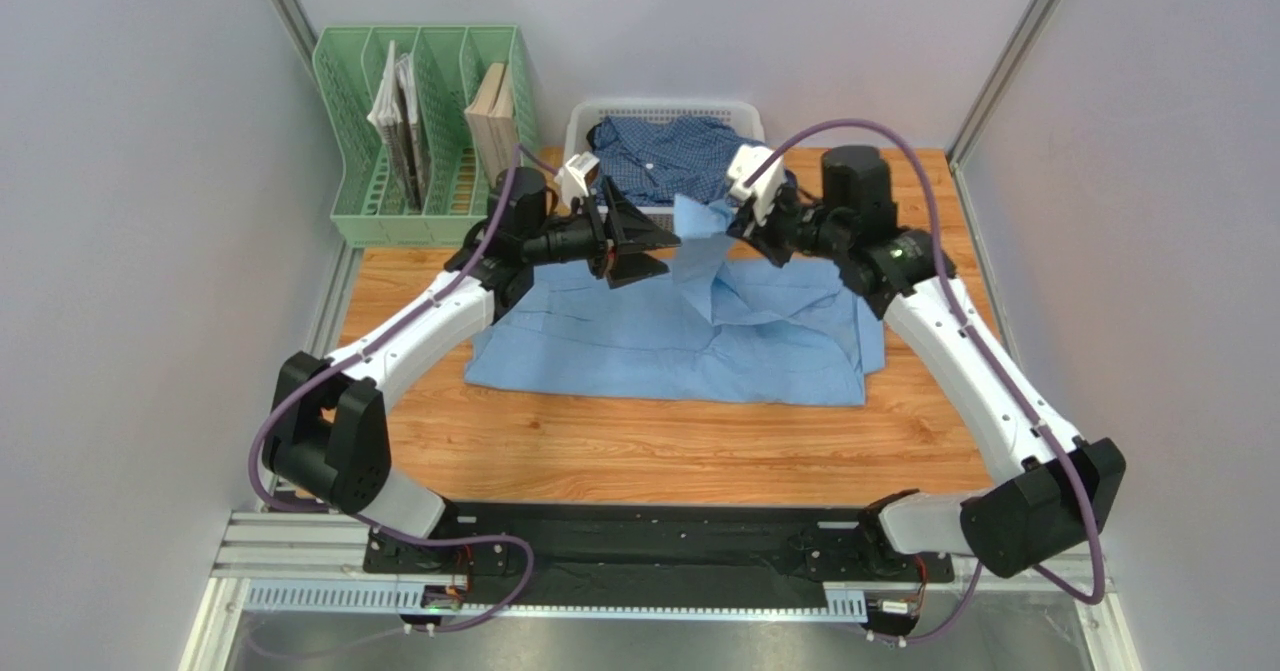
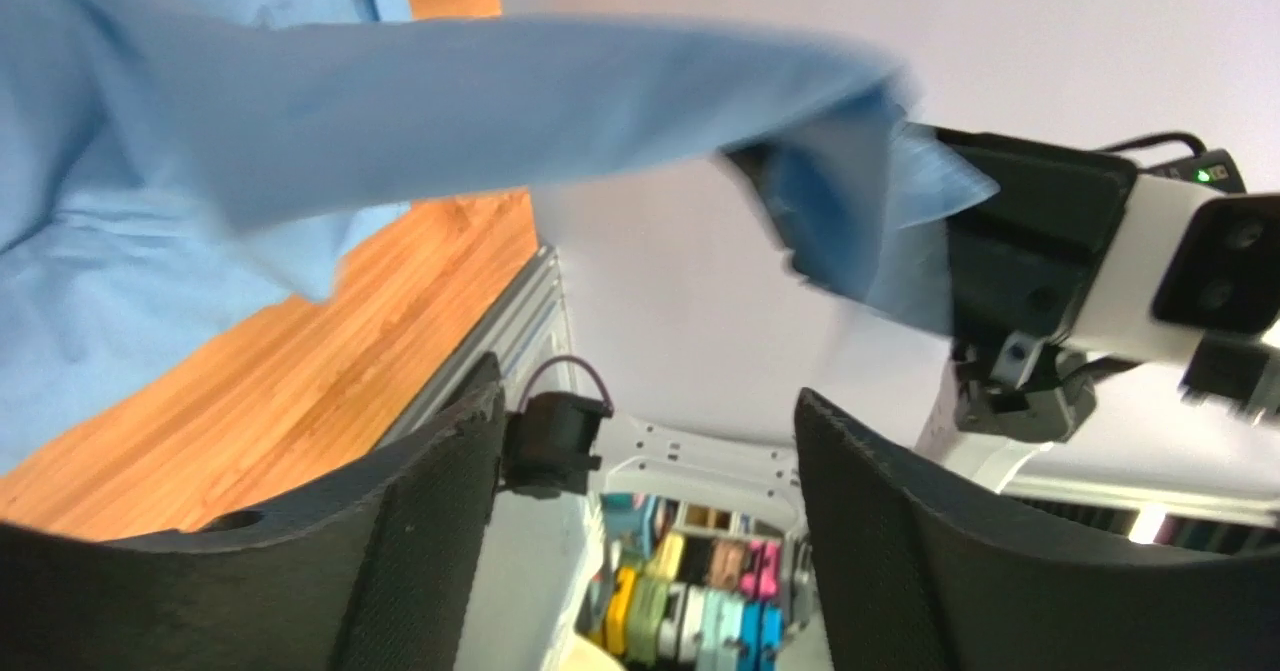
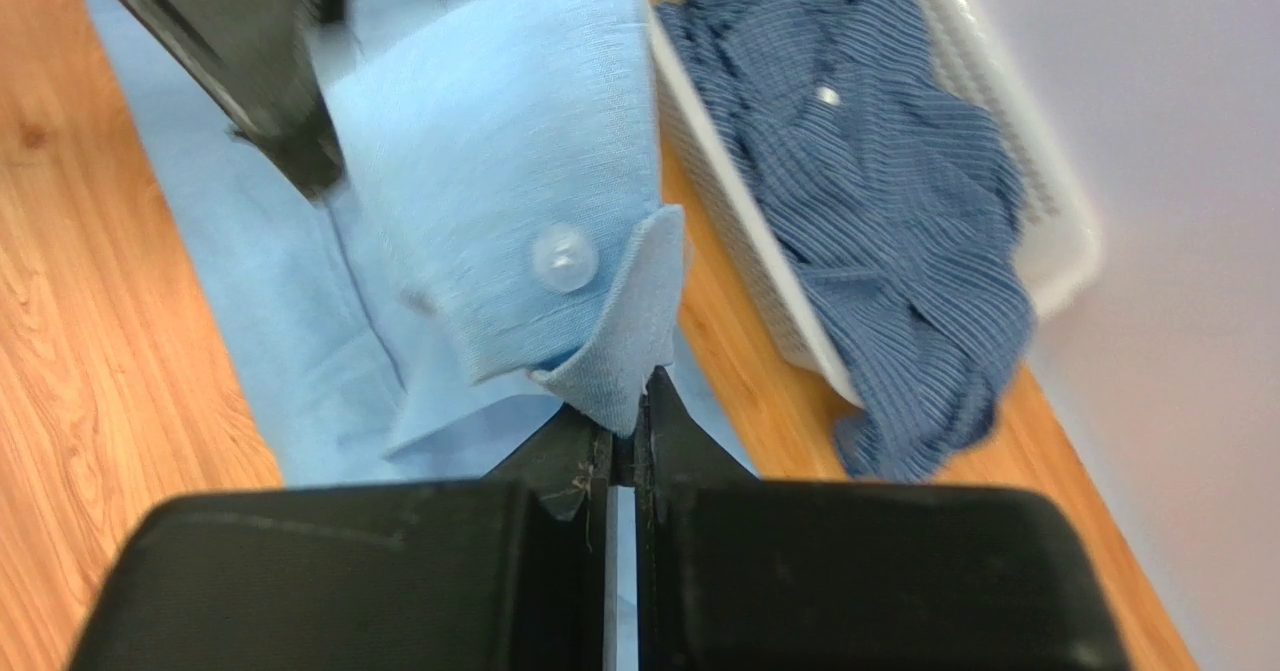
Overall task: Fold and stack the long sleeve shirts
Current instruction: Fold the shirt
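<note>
The light sky-blue shirt (image 1: 661,344) lies spread on the wooden table. My right gripper (image 1: 747,221) is shut on its sleeve cuff (image 3: 526,206), the one with a white button, and holds the sleeve up off the table near the basket. My left gripper (image 1: 643,236) is open and empty, just left of the raised sleeve (image 2: 496,101), which stretches across above its fingers (image 2: 436,506). The right gripper (image 2: 1037,251) with the pinched cuff shows in the left wrist view. The darker blue check shirt (image 1: 669,154) lies crumpled in the basket and hangs over its rim (image 3: 902,206).
A white slotted basket (image 1: 736,110) stands at the back middle of the table. A green file rack (image 1: 349,176) with books stands at the back left. Grey walls close in both sides. Bare wood (image 1: 646,454) lies in front of the shirt.
</note>
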